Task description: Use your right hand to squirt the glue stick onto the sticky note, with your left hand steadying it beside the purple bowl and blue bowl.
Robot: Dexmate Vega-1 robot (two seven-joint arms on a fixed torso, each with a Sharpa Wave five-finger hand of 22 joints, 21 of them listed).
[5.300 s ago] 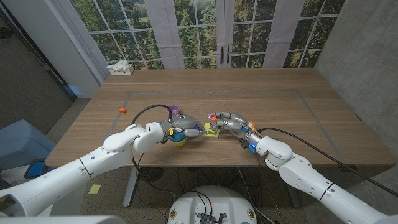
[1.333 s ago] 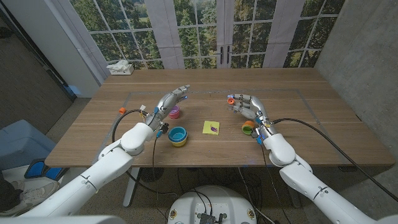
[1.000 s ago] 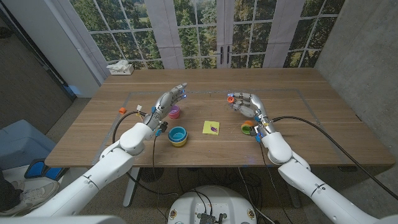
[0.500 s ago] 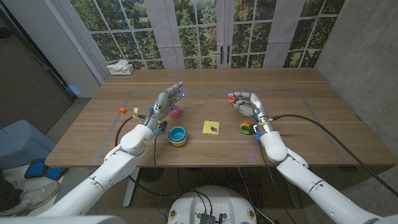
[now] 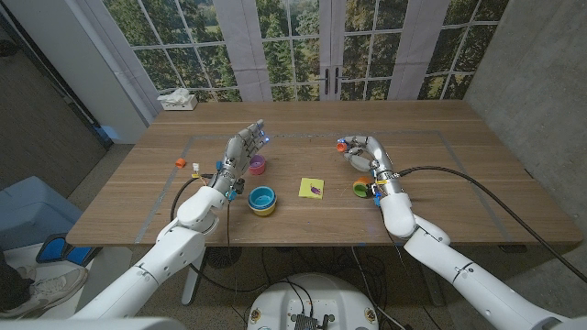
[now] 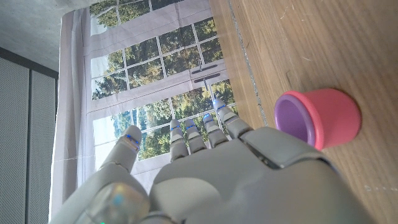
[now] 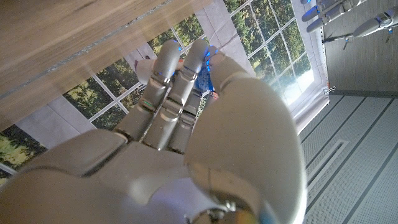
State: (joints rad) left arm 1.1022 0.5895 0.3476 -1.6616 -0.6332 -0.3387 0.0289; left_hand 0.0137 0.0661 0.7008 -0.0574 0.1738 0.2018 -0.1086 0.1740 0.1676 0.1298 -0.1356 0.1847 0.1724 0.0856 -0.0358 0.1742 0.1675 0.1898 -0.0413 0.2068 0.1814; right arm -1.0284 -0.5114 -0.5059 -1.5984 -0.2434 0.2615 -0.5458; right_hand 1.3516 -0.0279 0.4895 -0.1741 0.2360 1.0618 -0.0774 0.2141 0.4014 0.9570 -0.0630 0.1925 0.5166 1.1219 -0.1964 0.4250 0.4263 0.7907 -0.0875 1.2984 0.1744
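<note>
The right hand (image 5: 364, 153) holds the glue stick (image 5: 341, 145) raised right of centre, with the sticky note (image 5: 311, 188) on the worktop (image 5: 431, 188) down-left of it. The left hand (image 5: 241, 147), fingers spread and holding nothing, hovers over the purple bowl (image 5: 258, 165), about as near the note.

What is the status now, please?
Left hand open, raised by purple bowl. Right hand holds glue stick. Sticky note unheld, purple mark on it. Nothing blocking.

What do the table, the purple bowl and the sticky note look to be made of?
Table: wood or wood veneer, matt, with visible grain running along its planks. Purple bowl: probably plastic, smooth with an even soft sheen, pink outside and purple inside. Sticky note: paper, a thin flat yellow-green square with a dark purple smear on it.
</note>
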